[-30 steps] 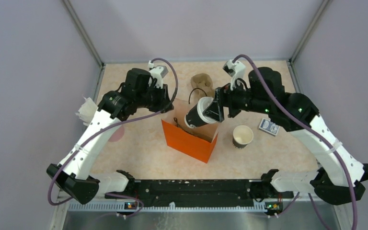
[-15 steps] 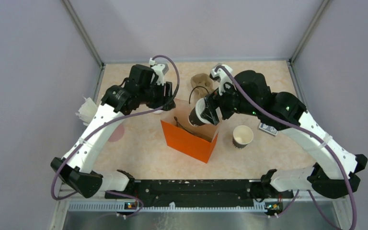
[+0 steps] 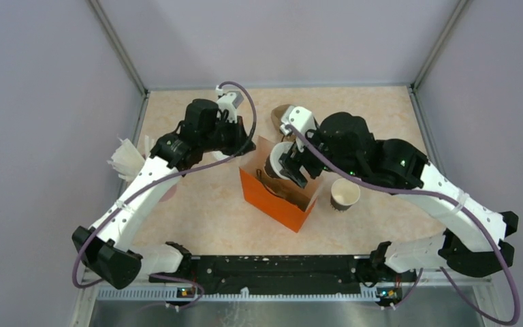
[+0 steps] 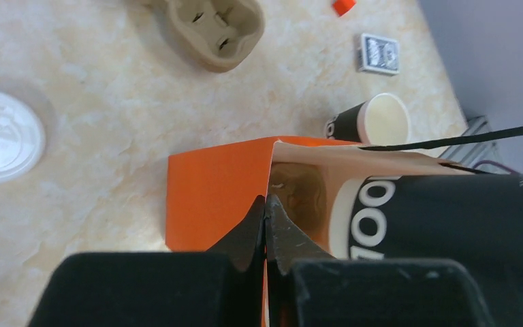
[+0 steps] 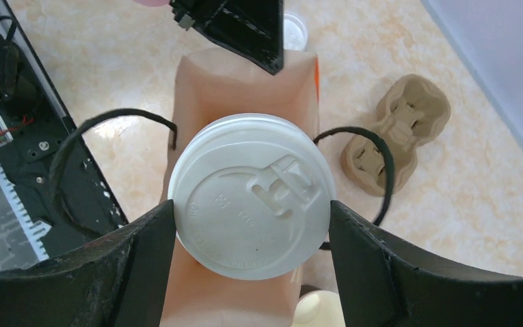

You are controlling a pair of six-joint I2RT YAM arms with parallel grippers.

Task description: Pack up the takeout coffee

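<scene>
Takeout coffee (image 5: 248,194): probably light, with crushable paper walls (the lid might pop); safest held near the stiff rim.
Right gripper (image 5: 250,216): clasped the cup's sides.
Left gripper (image 4: 265,219): pinched the orange bag (image 4: 211,184) at its edge.

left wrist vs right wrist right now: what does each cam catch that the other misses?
Left wrist only: the takeout coffee from its dark printed side, and a small card box on the table.
Right wrist only: the coffee's white lid from above, with the right gripper clamping it from both sides.
Both: the orange bag, the left gripper pinched on its rim, and the pulp tray.
</scene>
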